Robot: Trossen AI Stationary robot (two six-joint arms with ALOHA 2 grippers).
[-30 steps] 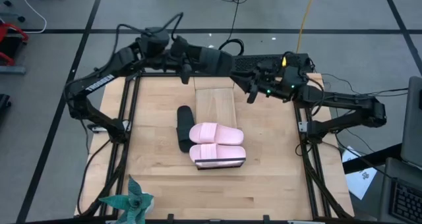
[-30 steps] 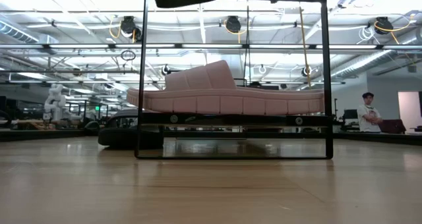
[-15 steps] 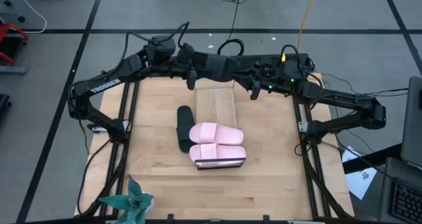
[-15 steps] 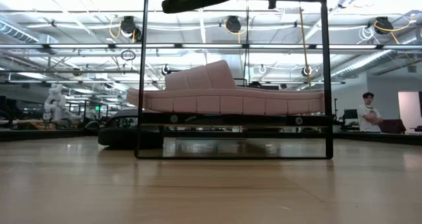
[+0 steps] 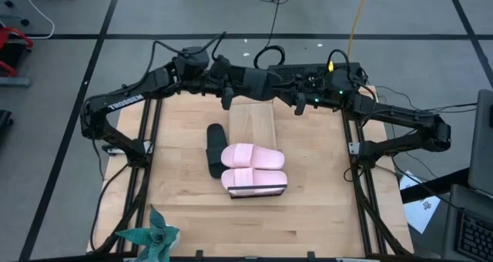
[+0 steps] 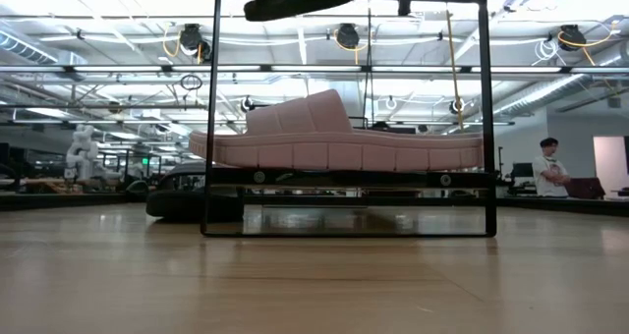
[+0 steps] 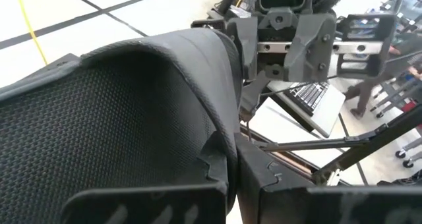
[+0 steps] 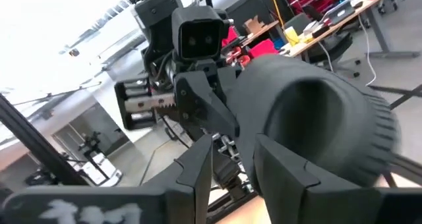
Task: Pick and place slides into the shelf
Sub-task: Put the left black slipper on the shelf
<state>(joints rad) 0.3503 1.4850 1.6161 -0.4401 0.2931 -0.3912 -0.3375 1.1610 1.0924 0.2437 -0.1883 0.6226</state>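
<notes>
Top centre of the high view: left gripper (image 5: 243,90) is clamping one black slide (image 5: 258,78) above the shelf (image 5: 252,122), right gripper part open beside it.

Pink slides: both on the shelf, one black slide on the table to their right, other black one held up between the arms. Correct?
Nearly. In the high view the black slide on the table lies left of the pink slides, not right. The rest holds: the other black slide is held above the shelf at its far end.
</notes>
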